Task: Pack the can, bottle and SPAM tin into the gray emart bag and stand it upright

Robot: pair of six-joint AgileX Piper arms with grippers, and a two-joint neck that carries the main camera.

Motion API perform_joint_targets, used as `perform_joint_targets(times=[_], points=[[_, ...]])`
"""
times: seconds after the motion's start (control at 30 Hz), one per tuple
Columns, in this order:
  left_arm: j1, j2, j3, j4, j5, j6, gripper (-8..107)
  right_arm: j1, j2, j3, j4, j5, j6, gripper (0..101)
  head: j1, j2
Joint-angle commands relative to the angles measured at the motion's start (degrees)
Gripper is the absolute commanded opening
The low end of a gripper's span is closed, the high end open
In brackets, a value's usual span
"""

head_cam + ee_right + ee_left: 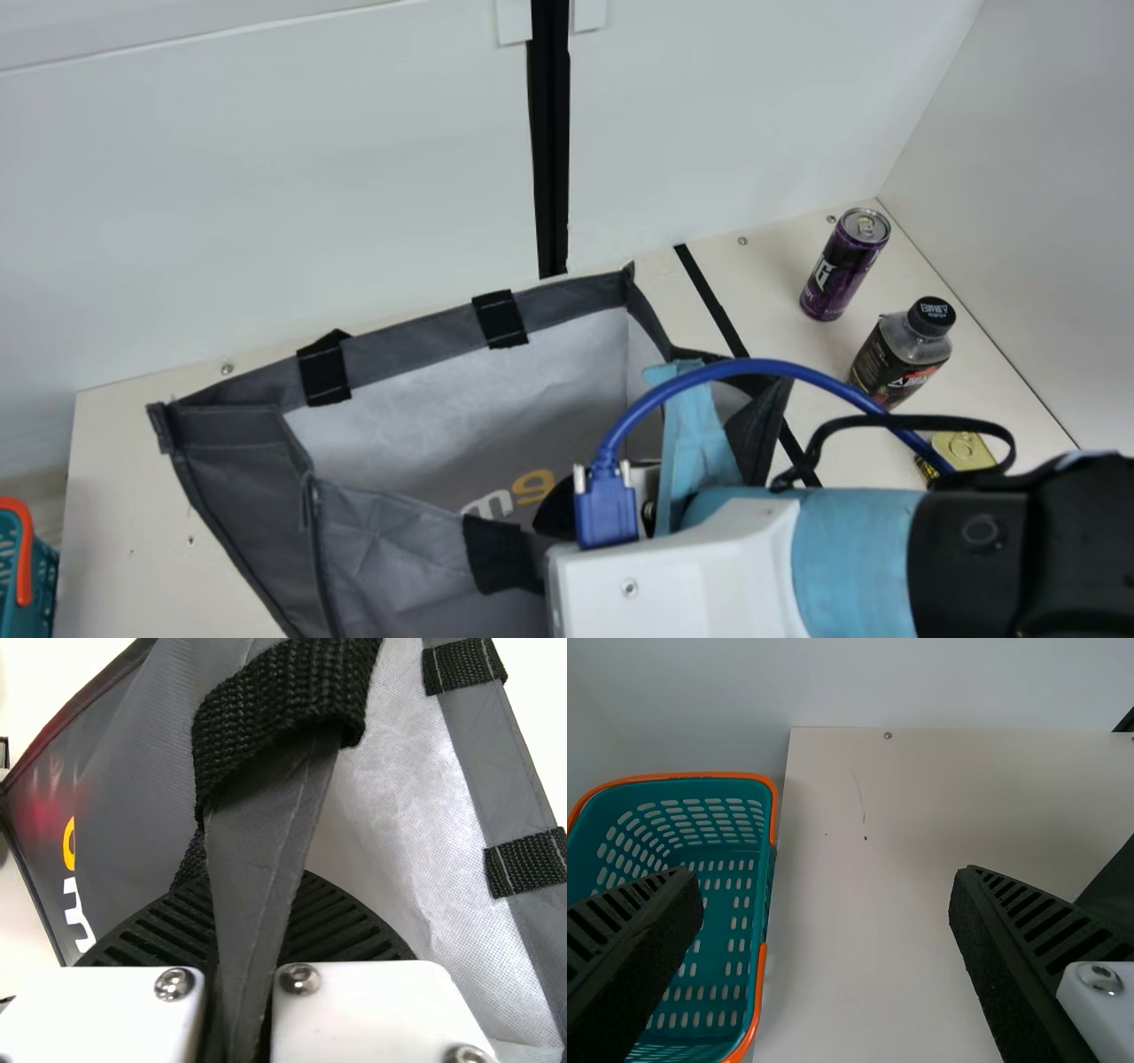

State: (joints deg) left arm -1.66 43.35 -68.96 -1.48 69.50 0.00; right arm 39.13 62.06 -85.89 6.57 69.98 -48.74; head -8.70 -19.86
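In the main view, the gray bag (248,461) stands with its mouth wide open, and my right gripper (554,512) is at its near rim, partly hidden behind its own white housing. The right wrist view has that gripper (248,912) shut on the bag's rim (266,842), beside a black strap loop. The purple can (844,266) and the dark-capped bottle (902,354) are upright right of the bag. Nearer lies the SPAM tin (964,450), partly covered by a cable. My left gripper (826,890) is open above the table, nothing between its fingers.
A teal basket with an orange rim (769,806) is beside the table's left edge; its corner also shows in the main view. White walls (266,177) stand behind and at the right. A blue cable (753,365) arches over my right arm.
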Motion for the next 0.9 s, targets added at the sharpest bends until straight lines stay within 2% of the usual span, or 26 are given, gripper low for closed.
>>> perform_joint_targets(times=[0.0,0.63,0.87], points=[[0.0,0.0,0.0,0.0,0.0,0.0,90,0.45,-0.38,0.15,-0.39,-0.08,0.76,30,-1.3,-0.14],[0.0,0.0,0.0,0.0,0.0,0.0,90,2.82,-6.24,1.11,-2.48,-0.08,5.01,94,-1.3,-0.14],[0.0,0.0,0.0,0.0,0.0,0.0,90,1.89,-8.24,1.04,-1.58,-0.08,6.09,95,-1.3,-0.14]])
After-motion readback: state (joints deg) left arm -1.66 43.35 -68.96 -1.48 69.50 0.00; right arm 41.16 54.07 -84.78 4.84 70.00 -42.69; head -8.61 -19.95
